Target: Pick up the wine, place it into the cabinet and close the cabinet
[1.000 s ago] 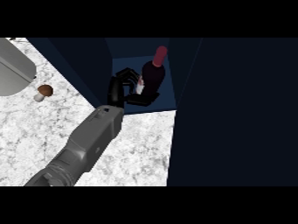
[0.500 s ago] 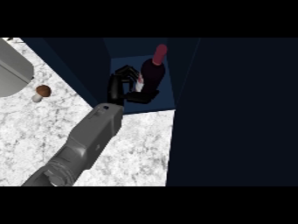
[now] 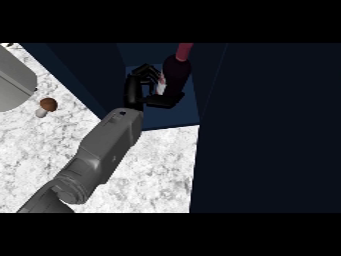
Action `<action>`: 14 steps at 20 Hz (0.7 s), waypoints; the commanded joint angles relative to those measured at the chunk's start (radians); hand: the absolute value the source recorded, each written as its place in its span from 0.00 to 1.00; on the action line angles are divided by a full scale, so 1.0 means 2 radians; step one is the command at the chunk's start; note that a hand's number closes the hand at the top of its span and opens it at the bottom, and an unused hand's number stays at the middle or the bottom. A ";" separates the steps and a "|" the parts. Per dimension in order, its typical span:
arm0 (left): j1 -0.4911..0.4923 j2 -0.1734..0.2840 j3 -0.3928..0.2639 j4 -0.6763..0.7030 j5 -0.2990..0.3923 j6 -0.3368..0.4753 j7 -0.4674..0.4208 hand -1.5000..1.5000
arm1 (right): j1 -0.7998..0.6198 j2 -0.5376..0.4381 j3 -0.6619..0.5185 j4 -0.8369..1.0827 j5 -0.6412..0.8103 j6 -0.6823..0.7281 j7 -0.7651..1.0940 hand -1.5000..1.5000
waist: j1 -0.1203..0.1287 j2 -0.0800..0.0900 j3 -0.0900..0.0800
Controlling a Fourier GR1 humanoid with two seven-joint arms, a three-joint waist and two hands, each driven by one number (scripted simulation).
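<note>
No text, number, brand or sign can be read anywhere in the head view. The dark red wine bottle [image 3: 177,70], held in the fingers of the black hand [image 3: 145,90], carries a small pale patch on its side where a label might sit, but no letters can be made out on it. The dark blue cabinet panels [image 3: 276,125] to the right of the hand are plain, and the white speckled marble table [image 3: 151,175] below the hand bears no markings.
</note>
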 commanded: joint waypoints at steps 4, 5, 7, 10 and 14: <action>-0.044 0.000 0.007 0.032 -0.005 0.004 0.011 1.00 | 0.017 0.004 -0.005 -0.014 -0.007 0.002 -0.004 0.00 | -0.002 0.001 0.000; -0.021 0.000 0.003 0.031 -0.010 -0.005 -0.012 1.00 | 0.015 0.001 -0.009 -0.007 -0.005 0.004 -0.005 0.00 | 0.004 0.000 0.000; -0.060 0.000 0.006 0.035 -0.007 0.020 0.021 1.00 | 0.007 0.004 0.001 0.000 0.003 0.007 -0.009 0.00 | -0.002 0.002 0.000; -0.070 0.004 0.005 0.047 -0.012 0.019 0.020 1.00 | 0.004 0.000 0.004 0.003 -0.004 0.010 -0.004 0.00 | 0.002 0.004 0.000; -0.073 0.018 0.015 0.050 -0.006 0.014 0.011 1.00 | 0.011 -0.001 -0.006 -0.009 -0.014 0.011 -0.006 0.00 | -0.004 0.004 0.000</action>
